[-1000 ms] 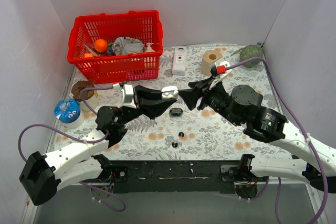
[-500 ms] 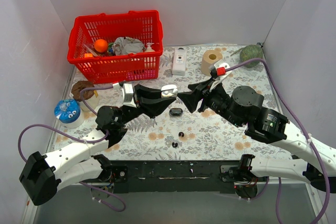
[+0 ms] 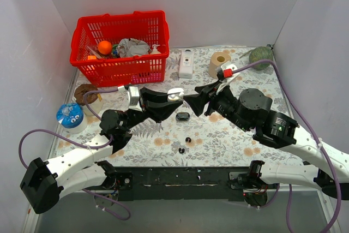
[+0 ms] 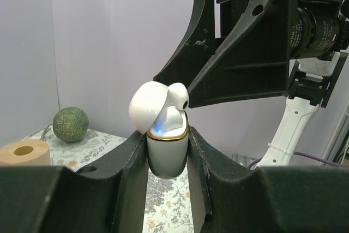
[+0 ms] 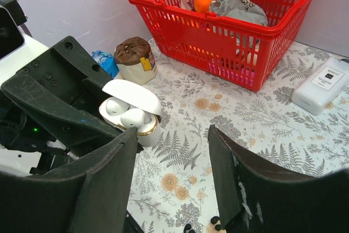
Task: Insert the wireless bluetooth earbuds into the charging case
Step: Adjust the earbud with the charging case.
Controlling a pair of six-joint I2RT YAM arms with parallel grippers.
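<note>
My left gripper (image 3: 173, 101) is shut on a white charging case with a gold rim (image 4: 167, 148) and holds it upright above the table, lid (image 4: 144, 105) open. Two white earbuds sit in the case (image 5: 146, 135). One lies low (image 5: 116, 106). The other (image 5: 134, 117) stands higher and pokes above the rim in the left wrist view (image 4: 176, 97). My right gripper (image 3: 191, 96) is open and empty, and its left fingertip (image 5: 130, 135) is right beside the case. A small black case (image 3: 182, 116) and black earbuds (image 3: 188, 139) lie on the table below.
A red basket (image 3: 117, 47) with odds and ends stands at the back left. A white bottle (image 3: 186, 64), a tape roll (image 3: 220, 64) and a green ball (image 3: 260, 55) line the back. A brown-lidded jar (image 3: 87, 95) and a blue tub (image 3: 70, 115) sit at the left.
My right gripper has stayed beside the case. The left gripper holds the case still.
</note>
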